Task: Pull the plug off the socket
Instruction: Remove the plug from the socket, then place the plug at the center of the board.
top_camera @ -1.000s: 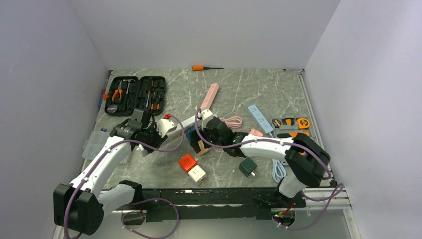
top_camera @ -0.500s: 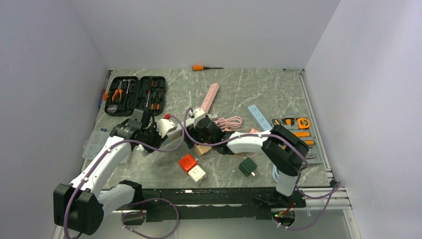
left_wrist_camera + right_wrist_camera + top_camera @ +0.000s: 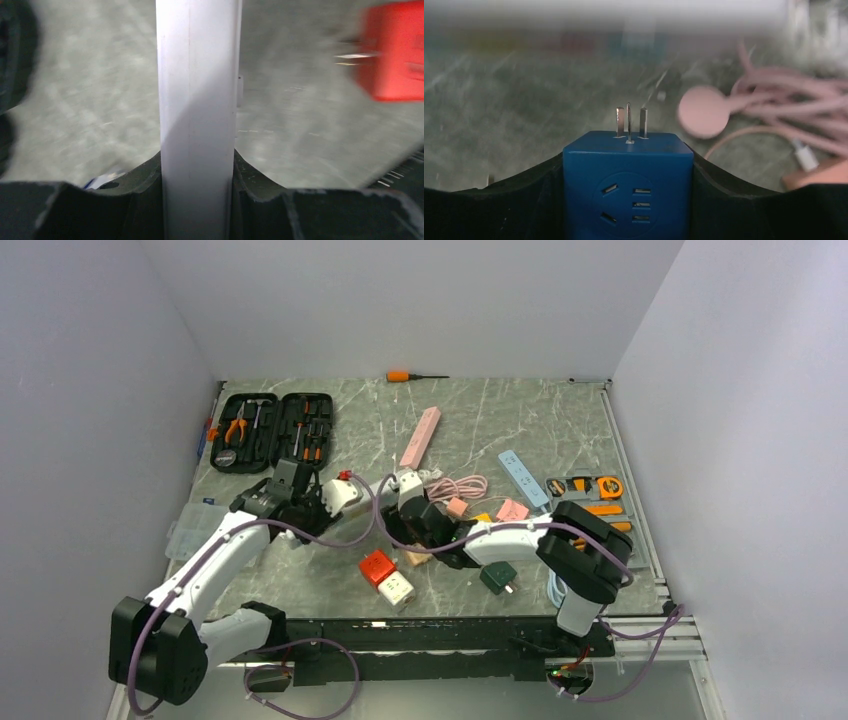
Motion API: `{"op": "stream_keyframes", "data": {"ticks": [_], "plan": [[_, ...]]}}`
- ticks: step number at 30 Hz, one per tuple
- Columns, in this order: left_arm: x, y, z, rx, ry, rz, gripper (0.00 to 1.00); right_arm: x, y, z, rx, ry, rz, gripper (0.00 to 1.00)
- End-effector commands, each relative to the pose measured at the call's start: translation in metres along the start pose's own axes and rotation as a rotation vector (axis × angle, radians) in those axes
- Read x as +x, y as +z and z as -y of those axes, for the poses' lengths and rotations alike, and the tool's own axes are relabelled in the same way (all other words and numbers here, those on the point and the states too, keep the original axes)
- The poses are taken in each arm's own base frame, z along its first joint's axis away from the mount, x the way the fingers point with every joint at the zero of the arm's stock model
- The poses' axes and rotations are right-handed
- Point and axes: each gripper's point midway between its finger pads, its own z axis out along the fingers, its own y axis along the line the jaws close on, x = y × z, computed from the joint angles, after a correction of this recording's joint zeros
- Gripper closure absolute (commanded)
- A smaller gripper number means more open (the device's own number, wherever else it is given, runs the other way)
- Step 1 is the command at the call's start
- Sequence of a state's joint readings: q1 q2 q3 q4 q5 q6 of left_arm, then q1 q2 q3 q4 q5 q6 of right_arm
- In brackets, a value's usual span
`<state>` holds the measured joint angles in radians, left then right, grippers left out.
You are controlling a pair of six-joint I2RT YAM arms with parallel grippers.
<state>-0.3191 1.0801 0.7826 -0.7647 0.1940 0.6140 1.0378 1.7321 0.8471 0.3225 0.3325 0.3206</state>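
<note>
Plug point(image 3: 626, 185) pinched in right jaws, prongs bare; left jaws pinching socket strip point(image 3: 197, 100); tools point(image 3: 237, 426) in open case point(image 3: 277, 432)

Surface point(image 3: 520, 420): grey-green marbled slab, pale veining.
Far edge: orange-handled screwdriver point(image 3: 410, 375).
Far left: black tool case point(image 3: 274, 430), lying open, tools seated inside.
Left edge: clear plastic box point(image 3: 190, 530).
Centre: pink power strip point(image 3: 420, 437); coiled pink cable point(image 3: 465, 485) just beside it.
Right: light blue power strip point(image 3: 523, 477); orange-black tape-measure set point(image 3: 588, 487) near it.
Near side: red cube adapter point(image 3: 377, 566) touching white cube adapter point(image 3: 397, 589); dark green plug point(image 3: 497, 575) apart, to their right.
</note>
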Motion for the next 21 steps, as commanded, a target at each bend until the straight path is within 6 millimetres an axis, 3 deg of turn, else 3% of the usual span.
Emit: {"op": "stream_keyframes", "data": {"ticks": [1, 6, 10, 11, 14, 15, 18, 21], "plan": [[-0.023, -0.01, -0.088, -0.412, -0.077, 0.062, 1.0, 0.004, -0.034, -0.024, -0.064, 0.013, 0.014, 0.89], [-0.027, -0.009, -0.091, -0.416, -0.077, 0.065, 1.0, 0.024, -0.052, -0.019, -0.066, 0.038, -0.011, 0.88], [-0.055, -0.02, -0.07, -0.302, -0.039, 0.21, 1.0, 0.025, -0.058, -0.015, -0.063, 0.06, -0.004, 0.85], [-0.063, -0.025, -0.065, -0.277, -0.023, 0.252, 1.0, 0.026, -0.057, -0.013, -0.052, 0.056, -0.006, 0.79], [-0.078, -0.04, -0.055, -0.229, -0.003, 0.308, 1.0, 0.03, -0.052, -0.006, -0.026, 0.049, -0.033, 0.41], [-0.081, -0.043, -0.052, -0.21, 0.0, 0.316, 1.0, 0.033, -0.05, -0.002, -0.015, 0.053, -0.047, 0.32], [-0.089, -0.054, -0.043, -0.164, 0.011, 0.347, 1.0, 0.029, -0.051, 0.005, -0.015, 0.068, -0.051, 0.19], [-0.099, -0.068, -0.041, -0.154, -0.005, 0.376, 1.0, 0.004, -0.063, 0.015, -0.04, 0.12, -0.004, 0.13]]}}
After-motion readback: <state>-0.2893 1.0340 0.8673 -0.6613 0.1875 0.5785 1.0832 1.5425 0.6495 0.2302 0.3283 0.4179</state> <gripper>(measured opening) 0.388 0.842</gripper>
